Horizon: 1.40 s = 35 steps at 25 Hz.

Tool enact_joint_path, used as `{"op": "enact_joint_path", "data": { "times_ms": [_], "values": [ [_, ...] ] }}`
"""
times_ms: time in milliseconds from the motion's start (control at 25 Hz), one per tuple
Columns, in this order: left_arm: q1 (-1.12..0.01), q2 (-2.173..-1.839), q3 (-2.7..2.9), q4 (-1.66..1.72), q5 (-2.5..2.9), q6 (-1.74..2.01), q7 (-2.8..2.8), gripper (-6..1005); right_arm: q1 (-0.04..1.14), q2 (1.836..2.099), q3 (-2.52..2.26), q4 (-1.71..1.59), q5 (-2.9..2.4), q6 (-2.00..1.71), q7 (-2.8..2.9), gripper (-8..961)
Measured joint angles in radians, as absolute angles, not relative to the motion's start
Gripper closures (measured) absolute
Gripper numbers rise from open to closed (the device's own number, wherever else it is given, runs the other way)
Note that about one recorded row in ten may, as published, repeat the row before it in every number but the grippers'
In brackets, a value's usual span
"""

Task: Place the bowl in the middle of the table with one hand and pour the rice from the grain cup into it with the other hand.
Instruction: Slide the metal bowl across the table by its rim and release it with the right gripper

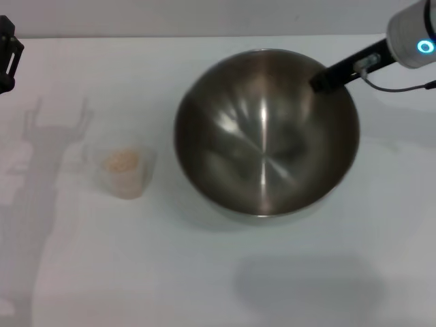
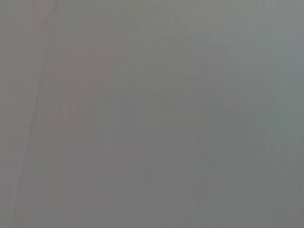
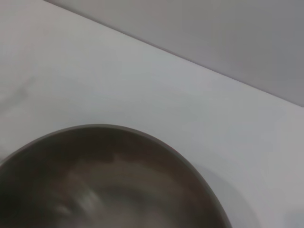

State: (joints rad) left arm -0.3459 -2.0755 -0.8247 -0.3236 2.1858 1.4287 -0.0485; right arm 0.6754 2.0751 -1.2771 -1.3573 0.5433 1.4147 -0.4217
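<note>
The steel bowl [image 1: 266, 133] is in the middle of the white table [image 1: 204, 272], empty inside. My right gripper [image 1: 325, 77] reaches in from the upper right and is shut on the bowl's far right rim. A soft shadow lies on the table in front of the bowl. The right wrist view shows the bowl's rim and inside [image 3: 109, 185] close up. The grain cup [image 1: 125, 172] stands upright to the left of the bowl, with rice [image 1: 121, 161] in it. My left gripper [image 1: 5, 54] is at the far left edge, well away from the cup.
The table's far edge meets a grey wall [image 3: 213, 38]. The left arm casts a shadow [image 1: 41, 157] on the table left of the cup. The left wrist view shows only a plain grey surface [image 2: 152, 114].
</note>
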Motion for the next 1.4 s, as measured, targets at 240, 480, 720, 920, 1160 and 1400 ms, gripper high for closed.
{"op": "enact_joint_path", "data": {
  "times_ms": [240, 480, 720, 920, 1160, 1400],
  "values": [
    [-0.351, -2.075, -0.826, -0.324, 2.186, 1.428, -0.049, 151, 0.697, 2.078, -1.287, -1.267, 0.625, 1.388, -0.460, 935],
    [-0.353, -2.075, -0.825, -0.324, 2.186, 1.425, -0.049, 151, 0.728, 2.079, -1.298, -1.181, 0.631, 1.377, -0.472, 935],
    [-0.354, -2.075, -0.825, -0.324, 2.186, 1.424, -0.049, 152, 0.761, 2.079, -1.310, -1.100, 0.628, 1.361, -0.471, 934],
    [-0.349, -2.075, -0.825, -0.324, 2.186, 1.423, -0.049, 153, 0.788, 2.076, -1.311, -1.045, 0.626, 1.357, -0.463, 934],
    [-0.342, -2.075, -0.825, -0.324, 2.186, 1.426, -0.049, 153, 0.792, 2.076, -1.311, -1.047, 0.624, 1.362, -0.461, 891],
    [-0.333, -2.077, -0.825, -0.324, 2.186, 1.429, -0.049, 154, 0.780, 2.078, -1.340, -1.137, 0.614, 1.356, -0.458, 689]
  ]
}}
